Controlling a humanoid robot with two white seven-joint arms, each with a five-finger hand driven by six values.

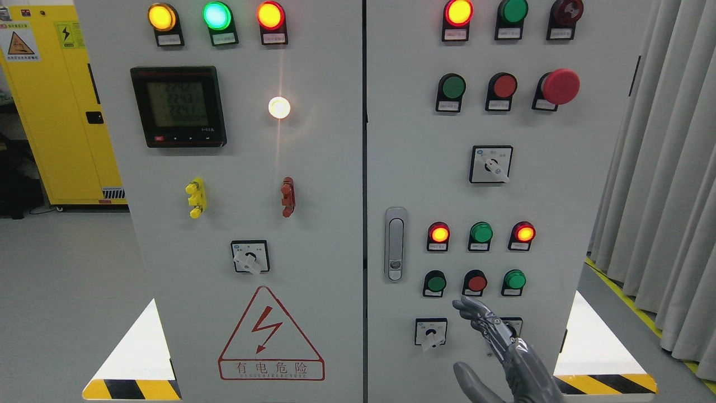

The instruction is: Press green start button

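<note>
On the right cabinet door, the lowest button row holds a dark green button (436,283), a red button (476,282) and a brighter green button (514,279). Another green button (451,87) sits higher up beside a red one. My right hand (469,309) rises from the bottom edge with its grey fingers (488,326) stretched out and holding nothing. The fingertips end just below the red button, between the two lower green buttons, and I cannot tell whether they touch the panel. The thumb (465,376) sticks out to the left lower down. The left arm is out of sight.
Below the buttons, a rotary selector switch (430,332) sits left of the hand and a second one is partly hidden behind it. A door latch handle (395,243) is left of the button rows. A red mushroom stop button (560,86) is at upper right. Grey curtains (665,168) hang to the right.
</note>
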